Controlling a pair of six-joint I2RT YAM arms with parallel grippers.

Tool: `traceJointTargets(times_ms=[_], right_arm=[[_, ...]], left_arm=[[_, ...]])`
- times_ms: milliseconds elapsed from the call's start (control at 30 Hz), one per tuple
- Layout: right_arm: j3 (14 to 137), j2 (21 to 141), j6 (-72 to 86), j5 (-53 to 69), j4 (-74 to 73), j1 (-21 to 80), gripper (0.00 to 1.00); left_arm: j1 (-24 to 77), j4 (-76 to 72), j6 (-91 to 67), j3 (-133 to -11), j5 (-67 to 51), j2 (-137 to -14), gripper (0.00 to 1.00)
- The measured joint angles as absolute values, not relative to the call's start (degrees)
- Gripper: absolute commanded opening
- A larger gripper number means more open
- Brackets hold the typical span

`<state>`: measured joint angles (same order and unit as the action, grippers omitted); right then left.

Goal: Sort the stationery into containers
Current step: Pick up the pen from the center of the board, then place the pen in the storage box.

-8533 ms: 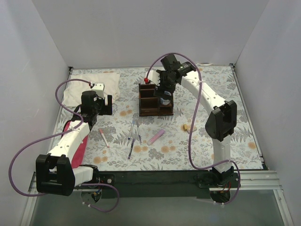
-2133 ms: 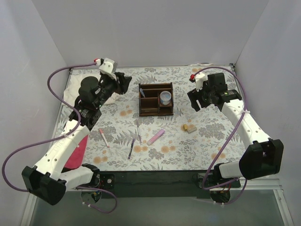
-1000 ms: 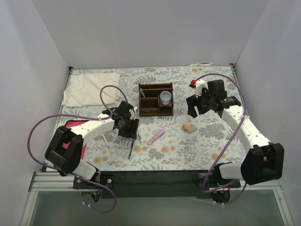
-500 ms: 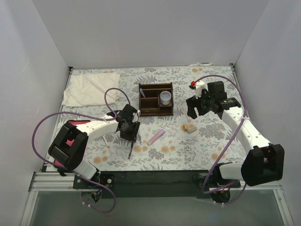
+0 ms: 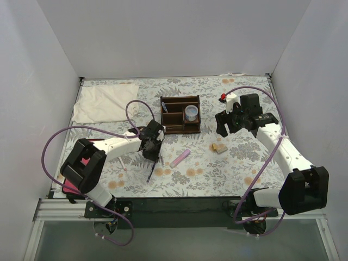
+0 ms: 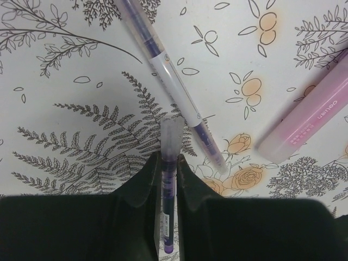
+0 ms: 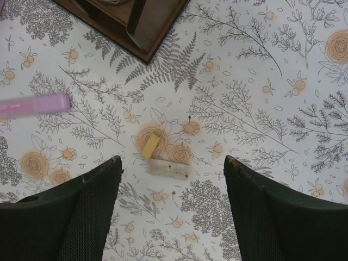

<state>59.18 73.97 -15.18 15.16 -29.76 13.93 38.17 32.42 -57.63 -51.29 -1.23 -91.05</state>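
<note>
Purple pen [image 6: 170, 136] sits pinched in the clenched left gripper [image 6: 167, 160], down at the floral table [image 6: 65, 65]. A second pen [image 6: 174, 92] lies at its 12 o'clock, the pink bar [image 6: 310, 125] at 2 o'clock. The right gripper [image 7: 173, 160], spread wide, hangs over the tan block [image 7: 150, 145]. In the top view the organiser [image 5: 176, 130] stands at the left gripper's 1 o'clock.

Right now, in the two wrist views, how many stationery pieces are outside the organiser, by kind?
Pens: 2, a purple pen between the left pincer fingers, a purple-and-white pen free.
Pink bar: 1.
Blocks: 2, a yellow block, a pale block.
Total: 5.
</note>
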Motion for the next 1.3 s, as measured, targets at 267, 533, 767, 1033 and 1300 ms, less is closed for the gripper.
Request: traceJointTargets(times_ms=[267, 533, 767, 1033, 1300], right_arm=[[59.77, 74.11, -15.29, 14.72, -29.54, 13.93, 0.81], [62.02, 76.34, -15.42, 14.39, -28.60, 13.93, 0.81], [64.90, 78.61, -16.62, 12.99, -28.49, 13.93, 0.81], [66.32, 78.91, -17.30, 11.14, -28.47, 13.91, 0.81], [66.32, 78.63, -17.80, 9.30, -28.49, 13.85, 0.81]], left_arm=[[38.26, 39.59, -52.58, -57.91, -0.91, -91.83, 0.00], [38.09, 48.12, -45.28, -76.93, -1.87, -89.41, 0.00], [38.09, 30.96, -39.48, -79.46, -0.10, -83.81, 0.00], [37.95, 0.21, -32.84, -77.71, 1.56, -88.49, 0.00], [37.32, -18.96, -32.64, -73.30, 3.73, -94.32, 0.00]])
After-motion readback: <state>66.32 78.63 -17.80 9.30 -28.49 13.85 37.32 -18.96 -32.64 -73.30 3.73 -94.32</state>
